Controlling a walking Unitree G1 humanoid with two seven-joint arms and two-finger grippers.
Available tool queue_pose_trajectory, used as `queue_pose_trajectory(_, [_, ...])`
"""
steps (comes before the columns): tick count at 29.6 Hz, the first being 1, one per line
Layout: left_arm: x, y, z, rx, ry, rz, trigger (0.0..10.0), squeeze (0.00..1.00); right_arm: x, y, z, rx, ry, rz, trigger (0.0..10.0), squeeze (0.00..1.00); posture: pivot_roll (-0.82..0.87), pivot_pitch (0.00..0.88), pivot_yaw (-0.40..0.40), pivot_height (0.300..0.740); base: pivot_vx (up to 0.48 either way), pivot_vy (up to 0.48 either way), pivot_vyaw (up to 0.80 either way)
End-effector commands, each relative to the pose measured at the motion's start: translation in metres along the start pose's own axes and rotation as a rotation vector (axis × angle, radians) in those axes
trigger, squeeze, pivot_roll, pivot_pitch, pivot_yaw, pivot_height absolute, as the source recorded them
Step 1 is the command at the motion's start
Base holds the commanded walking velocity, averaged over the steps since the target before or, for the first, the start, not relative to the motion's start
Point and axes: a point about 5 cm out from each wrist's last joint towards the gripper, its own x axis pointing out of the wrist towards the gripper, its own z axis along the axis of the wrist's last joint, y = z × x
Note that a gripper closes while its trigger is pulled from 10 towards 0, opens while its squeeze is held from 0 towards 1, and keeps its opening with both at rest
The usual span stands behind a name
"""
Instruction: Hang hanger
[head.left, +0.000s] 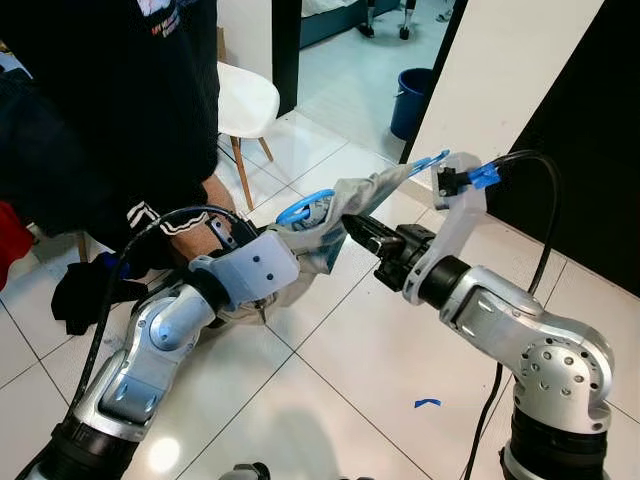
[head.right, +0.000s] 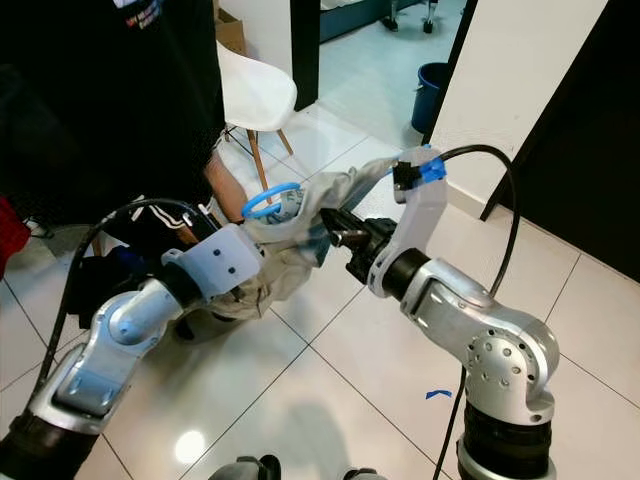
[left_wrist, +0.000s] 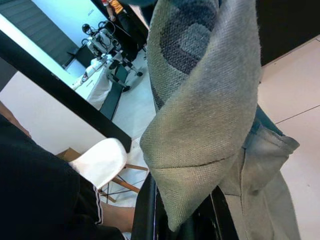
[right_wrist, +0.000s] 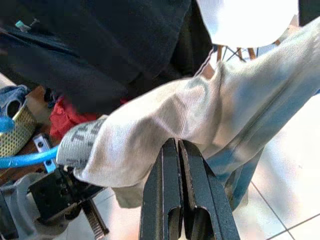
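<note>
While both arms meet near the centre of the left eye view, a blue plastic hanger with a pale grey garment draped over it hangs between them, just above the white tiled floor; the hanger's loop shows at the middle of the frame and another blue tip pokes out toward the upper right. In the left wrist view the left gripper has its fingers parted around a fold of the cloth, gripping it; in the right wrist view the right gripper has its fingers pressed together, apparently pinching the fabric's lower edge, though the contact is hard to confirm. A person in dark clothing stands at the upper left beside a white chair. I judge the load light; the cloth is soft and would slip or sag, so the stiff hanger frame is the surer hold.
</note>
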Motion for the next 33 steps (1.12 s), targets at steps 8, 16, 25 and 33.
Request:
queue_pose_trajectory(8, [-0.001, -0.008, -0.001, -0.003, -0.005, -0.018, 10.0, 0.00, -0.004, -0.007, 0.008, 0.006, -0.048, -0.035, 0.0, 0.00, 0.05, 0.195, -0.056, 0.740, 0.000, 0.000, 0.00])
queue_pose_trajectory(16, [-0.001, -0.006, -0.002, 0.002, -0.001, -0.012, 10.0, 0.00, -0.017, 0.002, 0.012, -0.091, -0.058, 0.127, 10.0, 1.00, 0.06, 0.190, -0.059, 0.740, 0.000, 0.000, 0.00])
queue_pose_trajectory(25, [0.002, -0.007, 0.000, 0.000, -0.011, -0.009, 10.0, 0.00, -0.016, 0.001, -0.008, -0.195, 0.077, 0.117, 10.0, 1.00, 0.06, 0.180, -0.059, 0.740, 0.000, 0.000, 0.00])
queue_pose_trajectory(33, [0.002, -0.006, 0.001, -0.001, -0.014, -0.005, 10.0, 0.00, -0.006, 0.000, -0.008, -0.203, 0.082, 0.106, 10.0, 1.00, 0.06, 0.182, -0.060, 0.740, 0.000, 0.000, 0.00])
